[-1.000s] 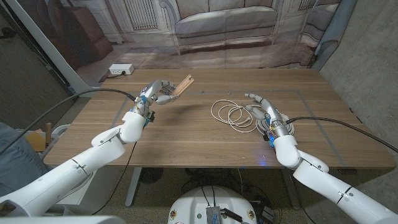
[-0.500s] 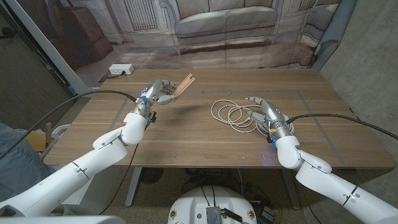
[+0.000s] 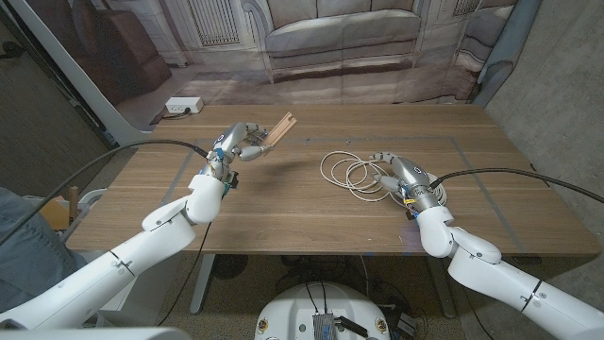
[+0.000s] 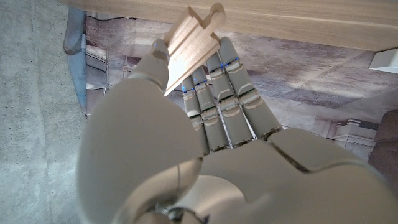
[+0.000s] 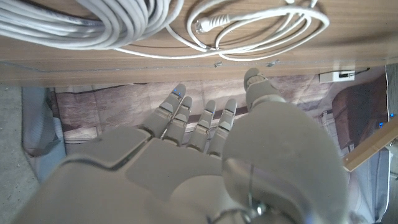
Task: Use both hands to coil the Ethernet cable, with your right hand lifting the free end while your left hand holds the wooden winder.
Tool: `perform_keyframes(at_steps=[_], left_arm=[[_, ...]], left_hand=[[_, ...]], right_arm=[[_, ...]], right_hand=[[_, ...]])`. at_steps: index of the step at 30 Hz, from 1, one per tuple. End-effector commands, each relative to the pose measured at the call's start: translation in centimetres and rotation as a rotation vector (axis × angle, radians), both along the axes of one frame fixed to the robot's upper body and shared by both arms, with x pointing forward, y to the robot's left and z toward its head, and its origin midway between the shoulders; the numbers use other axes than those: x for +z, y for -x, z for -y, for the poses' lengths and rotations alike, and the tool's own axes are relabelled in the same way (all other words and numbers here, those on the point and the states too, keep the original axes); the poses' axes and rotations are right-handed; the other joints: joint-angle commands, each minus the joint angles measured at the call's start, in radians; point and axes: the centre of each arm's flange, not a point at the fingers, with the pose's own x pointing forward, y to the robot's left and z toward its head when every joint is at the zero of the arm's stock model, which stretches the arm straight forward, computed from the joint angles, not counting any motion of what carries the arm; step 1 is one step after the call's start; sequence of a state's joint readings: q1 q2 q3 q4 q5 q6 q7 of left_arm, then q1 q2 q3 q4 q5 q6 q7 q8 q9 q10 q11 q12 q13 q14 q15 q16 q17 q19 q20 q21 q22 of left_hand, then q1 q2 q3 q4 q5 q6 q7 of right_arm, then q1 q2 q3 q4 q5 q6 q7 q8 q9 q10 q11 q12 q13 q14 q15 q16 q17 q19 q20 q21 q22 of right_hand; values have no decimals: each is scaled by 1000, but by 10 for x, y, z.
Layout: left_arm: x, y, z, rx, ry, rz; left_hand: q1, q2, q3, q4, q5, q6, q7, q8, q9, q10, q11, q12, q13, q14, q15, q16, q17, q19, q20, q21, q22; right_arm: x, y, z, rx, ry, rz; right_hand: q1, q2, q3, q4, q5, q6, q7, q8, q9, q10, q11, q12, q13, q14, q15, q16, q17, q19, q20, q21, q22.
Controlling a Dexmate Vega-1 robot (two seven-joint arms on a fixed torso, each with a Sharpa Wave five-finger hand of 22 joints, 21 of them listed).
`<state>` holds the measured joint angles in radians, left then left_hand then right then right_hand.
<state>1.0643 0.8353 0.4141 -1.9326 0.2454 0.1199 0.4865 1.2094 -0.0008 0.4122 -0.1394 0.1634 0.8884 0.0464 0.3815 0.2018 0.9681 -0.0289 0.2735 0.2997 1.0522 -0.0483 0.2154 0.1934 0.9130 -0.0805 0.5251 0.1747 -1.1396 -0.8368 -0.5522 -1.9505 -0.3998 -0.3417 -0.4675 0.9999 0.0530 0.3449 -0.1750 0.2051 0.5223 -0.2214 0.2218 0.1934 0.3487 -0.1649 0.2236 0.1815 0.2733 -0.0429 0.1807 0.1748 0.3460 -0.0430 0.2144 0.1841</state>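
wooden winder (image 3: 282, 127) (held up), angled up-right

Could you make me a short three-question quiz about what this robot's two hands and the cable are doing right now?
1. True or false: the left hand holds the pale wooden winder above the brown wooden table.
2. Which describes the thin white Ethernet cable?
A. Wound round the winder
B. Lying in loose loops on the table
C. Hanging off the table's edge
3. Fill in: the right hand is over the cable's loops with its fingers apart, holding ____.

Key
1. True; the left wrist view shows the winder gripped in the fingers.
2. B; the loops lie on the table in the right wrist view too.
3. Nothing.
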Motion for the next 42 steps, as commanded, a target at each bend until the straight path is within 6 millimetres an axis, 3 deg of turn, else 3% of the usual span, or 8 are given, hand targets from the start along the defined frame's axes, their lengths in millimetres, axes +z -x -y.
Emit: perform_keyframes(at_steps=[1,17,42], left_arm=[[-6,3,-2,2,10,-10],[-5,2,-6,1,3,-23],[-20,3,-12,1,26,-46]], left_hand=[[49,58,27,12,9,171,-80,19,4,121,-121,-3,7,135,-169,5,6,15,-23,-2,5],[50,59,30,10,9,169,-83,18,3,119,-123,-15,10,120,-171,1,10,4,-18,-4,6],[46,61,33,13,9,168,-83,17,3,118,-124,-24,17,112,-169,-1,10,-2,-15,-5,6]], right_arm=[[-6,-7,-1,-67,100,-36],[8,-14,1,-65,163,-164],[30,-12,-7,-80,300,-278]], right_hand=[[18,4,-1,7,5,16,0,9,3,7,-8,-1,3,4,-72,7,4,-3,-79,1,5],[34,8,-13,13,2,49,0,14,4,14,-12,1,3,10,-75,9,5,3,-81,3,6],[48,19,-29,22,-2,88,-1,17,5,28,-20,3,3,23,-76,13,7,15,-83,8,8]])
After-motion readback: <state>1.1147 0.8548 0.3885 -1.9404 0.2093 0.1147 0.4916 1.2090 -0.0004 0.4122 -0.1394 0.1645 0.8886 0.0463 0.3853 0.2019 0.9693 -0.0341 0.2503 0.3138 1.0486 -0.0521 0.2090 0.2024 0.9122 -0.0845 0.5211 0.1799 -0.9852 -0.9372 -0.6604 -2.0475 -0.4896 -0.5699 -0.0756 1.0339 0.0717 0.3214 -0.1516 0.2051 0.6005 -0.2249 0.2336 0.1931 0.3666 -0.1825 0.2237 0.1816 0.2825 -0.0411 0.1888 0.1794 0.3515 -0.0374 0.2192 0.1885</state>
